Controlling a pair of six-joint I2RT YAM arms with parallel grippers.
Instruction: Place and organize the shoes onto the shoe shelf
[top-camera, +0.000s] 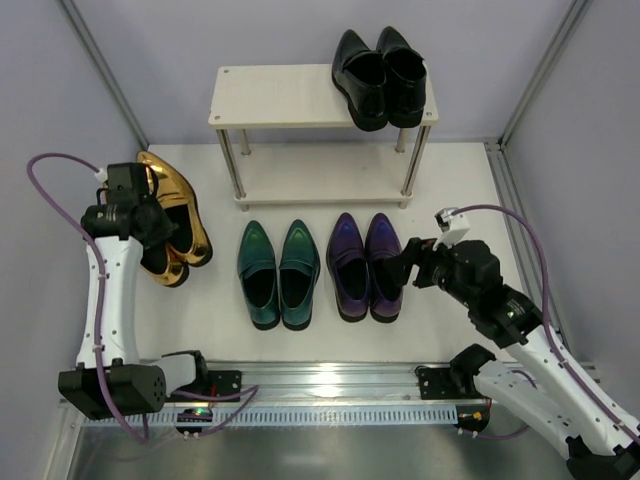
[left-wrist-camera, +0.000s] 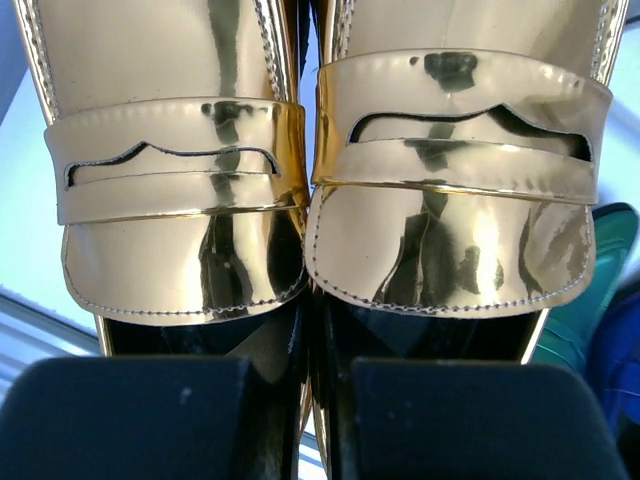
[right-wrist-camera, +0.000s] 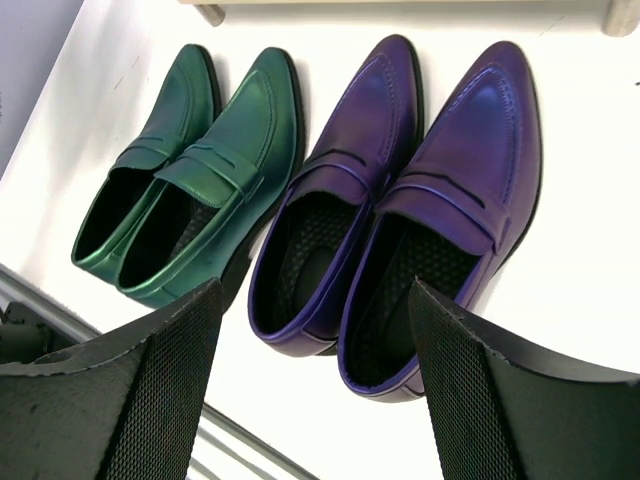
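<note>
A white table (top-camera: 450, 300) is walled in pale grey. At nine o'clock the gold shoes (top-camera: 185, 215) are pinched by the left gripper (left-wrist-camera: 325, 375) — the right gripper (right-wrist-camera: 315, 300) is held spread wide above the purple shoes (right-wrist-camera: 400, 200).

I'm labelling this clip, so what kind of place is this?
Likely a robot test cell, not a home: plain grey walls, a white tabletop, and arms mounted on a metal rail.

Pair of gold loafers (left-wrist-camera: 440, 240), glossy, side by side and touching, penny straps across frame (dark reflections mottle them), left gripper (left-wrist-camera: 325, 400) at bottom edge, black fingers (left-wrist-camera: 130, 415) pinched on the adjoining inner walls, teal shoe (left-wrist-camera: 590, 290) at right edge
</note>
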